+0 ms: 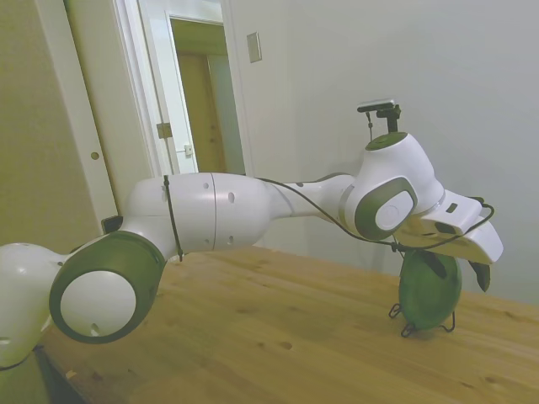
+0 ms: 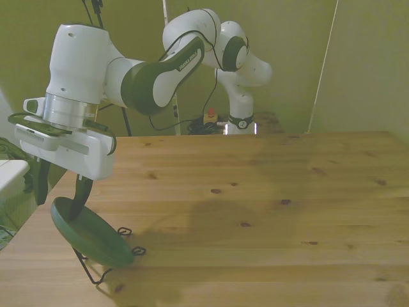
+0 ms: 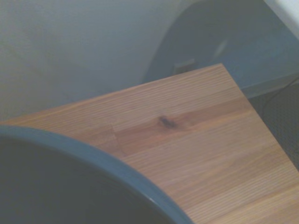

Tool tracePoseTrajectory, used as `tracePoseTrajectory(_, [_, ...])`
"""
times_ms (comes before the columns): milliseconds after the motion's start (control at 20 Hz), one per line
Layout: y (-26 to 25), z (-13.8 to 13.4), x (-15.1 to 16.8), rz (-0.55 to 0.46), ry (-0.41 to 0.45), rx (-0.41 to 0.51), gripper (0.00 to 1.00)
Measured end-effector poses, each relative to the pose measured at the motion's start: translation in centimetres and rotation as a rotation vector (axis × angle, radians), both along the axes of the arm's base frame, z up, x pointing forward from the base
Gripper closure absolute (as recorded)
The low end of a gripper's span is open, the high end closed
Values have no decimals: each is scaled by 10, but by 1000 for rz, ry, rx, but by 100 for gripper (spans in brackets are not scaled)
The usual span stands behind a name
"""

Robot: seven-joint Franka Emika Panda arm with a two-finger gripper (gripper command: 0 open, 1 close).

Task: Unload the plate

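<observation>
The dark-green plate (image 2: 92, 235) stands on edge, tilted, in a thin black wire stand (image 2: 94, 274) near the table corner at the front view's left. In the side view the plate (image 1: 425, 295) sits upright at the far right with the stand (image 1: 407, 325) under it. My gripper (image 2: 61, 188) hangs just above the plate's top rim and is open. One finger (image 2: 80, 192) lies against the rim, the other (image 2: 41, 183) stands apart on the outer side. Seen from the side, the gripper (image 1: 457, 269) is at the plate's top. The plate's rim (image 3: 98, 161) fills a corner of the wrist view.
The wooden table (image 2: 268, 211) stretches wide toward the front view's right. Its edge (image 2: 25, 233) runs close beside the plate, with a white object (image 2: 9, 174) just beyond it. A grey wall (image 1: 505, 126) rises behind the plate in the side view.
</observation>
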State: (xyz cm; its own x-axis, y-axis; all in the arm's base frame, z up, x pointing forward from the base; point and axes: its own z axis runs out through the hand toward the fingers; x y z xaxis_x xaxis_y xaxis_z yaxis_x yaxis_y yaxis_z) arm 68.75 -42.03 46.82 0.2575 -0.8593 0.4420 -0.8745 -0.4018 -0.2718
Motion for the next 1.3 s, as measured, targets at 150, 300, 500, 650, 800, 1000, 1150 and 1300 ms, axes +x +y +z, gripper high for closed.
tracePoseTrajectory(150, [4,-1,2,10,1,0,100])
tracePoseTrajectory(300, [7,-1,4,30,5,-2,100])
tracePoseTrajectory(500, [7,-1,4,44,9,-9,100])
tracePoseTrajectory(650, [6,-1,4,50,13,-13,100])
tracePoseTrajectory(800, [4,-1,3,58,16,-18,100])
tracePoseTrajectory(1000, [2,-1,2,60,18,-21,100])
tracePoseTrajectory(1150, [1,-1,1,58,18,-21,100])
tracePoseTrajectory(1300, [0,-1,0,59,19,-21,100])
